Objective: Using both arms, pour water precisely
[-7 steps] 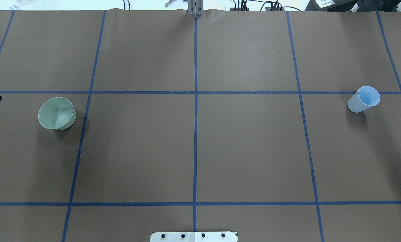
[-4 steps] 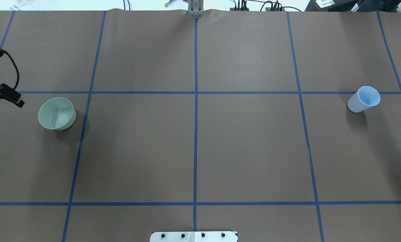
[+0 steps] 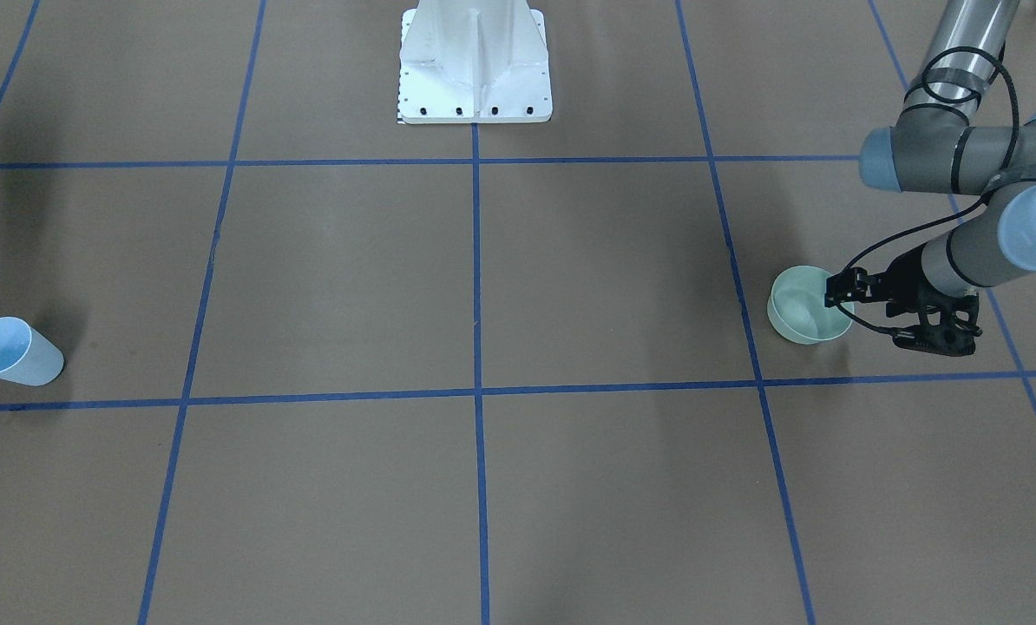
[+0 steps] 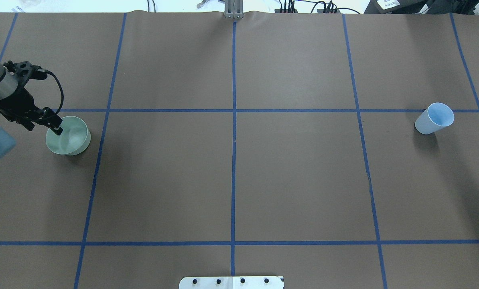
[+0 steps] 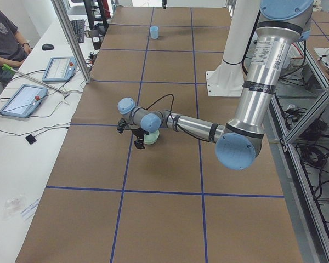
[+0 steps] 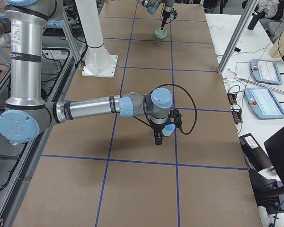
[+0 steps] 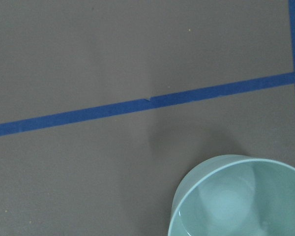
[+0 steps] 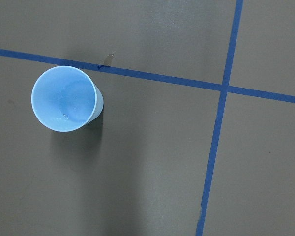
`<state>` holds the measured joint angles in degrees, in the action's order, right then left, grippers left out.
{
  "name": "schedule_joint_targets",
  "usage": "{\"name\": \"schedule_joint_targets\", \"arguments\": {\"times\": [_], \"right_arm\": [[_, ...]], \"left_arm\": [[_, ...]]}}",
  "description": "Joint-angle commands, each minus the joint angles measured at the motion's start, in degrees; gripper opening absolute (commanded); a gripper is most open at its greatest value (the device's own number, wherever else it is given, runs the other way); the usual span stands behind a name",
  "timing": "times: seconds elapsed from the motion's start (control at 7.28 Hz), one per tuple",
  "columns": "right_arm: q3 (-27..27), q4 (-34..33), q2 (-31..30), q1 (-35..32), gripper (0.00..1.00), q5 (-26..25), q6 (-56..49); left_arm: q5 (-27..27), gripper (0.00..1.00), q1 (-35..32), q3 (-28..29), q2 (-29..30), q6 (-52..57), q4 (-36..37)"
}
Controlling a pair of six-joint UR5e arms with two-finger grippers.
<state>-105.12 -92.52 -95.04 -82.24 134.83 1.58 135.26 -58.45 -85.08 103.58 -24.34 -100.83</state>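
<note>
A pale green bowl point(image 4: 72, 138) stands upright at the table's left; it also shows in the front view point(image 3: 800, 314) and at the lower right of the left wrist view point(image 7: 236, 201). My left gripper point(image 4: 57, 129) points down over the bowl's outer left rim point(image 3: 833, 295). Its fingers are wide apart and hold nothing. A light-blue cup point(image 4: 436, 117) stands at the far right, seen from above in the right wrist view point(image 8: 64, 98). My right gripper point(image 6: 157, 138) shows in the exterior right view, just beside the cup point(image 6: 168, 130). I cannot tell if it is open.
The white base pedestal point(image 3: 475, 69) stands at the robot's edge of the table. Blue tape lines grid the brown table cover. A bench with tablets point(image 5: 22, 101) and a seated person runs along the far side, behind an aluminium post point(image 6: 232, 42).
My left arm has come in from the left edge, and its gripper has moved right to the bowl's rim. Bowl and cup have not moved.
</note>
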Motion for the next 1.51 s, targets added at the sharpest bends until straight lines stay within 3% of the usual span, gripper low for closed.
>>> {"name": "schedule_joint_targets", "arguments": {"times": [0.0, 0.14, 0.27, 0.41, 0.69, 0.96, 1.1, 1.37], "right_arm": [[0.1, 0.0, 0.2, 0.7, 1.0, -0.1, 0.0], [0.1, 0.1, 0.3, 0.8, 1.0, -0.1, 0.0], [0.1, 0.1, 0.4, 0.9, 1.0, -0.1, 0.0], [0.1, 0.1, 0.5, 0.9, 1.0, -0.1, 0.0], [0.0, 0.1, 0.6, 0.9, 1.0, -0.1, 0.0], [-0.2, 0.2, 0.7, 0.9, 1.0, -0.2, -0.1], [-0.3, 0.2, 0.7, 0.9, 1.0, -0.1, 0.0], [-0.3, 0.2, 0.7, 0.9, 1.0, -0.1, -0.1]], "left_arm": [[0.0, 0.63, 1.1, 2.9, 0.0, -0.1, -5.8], [0.0, 0.14, 1.1, 4.6, 0.0, -0.2, -8.5], [0.1, 0.0, 1.1, 4.8, 0.0, -0.2, -9.0], [1.8, 0.0, 1.1, 4.3, 0.1, -0.2, -9.0], [11.2, 0.0, 1.1, 3.6, 4.8, -5.4, -8.6], [11.2, 0.0, 1.2, 0.9, 12.8, -23.2, -8.8], [9.3, 0.0, 4.7, -0.2, 16.3, -31.0, -8.9], [-1.6, 0.0, 15.8, -0.5, 23.3, -43.5, -8.5]]}}
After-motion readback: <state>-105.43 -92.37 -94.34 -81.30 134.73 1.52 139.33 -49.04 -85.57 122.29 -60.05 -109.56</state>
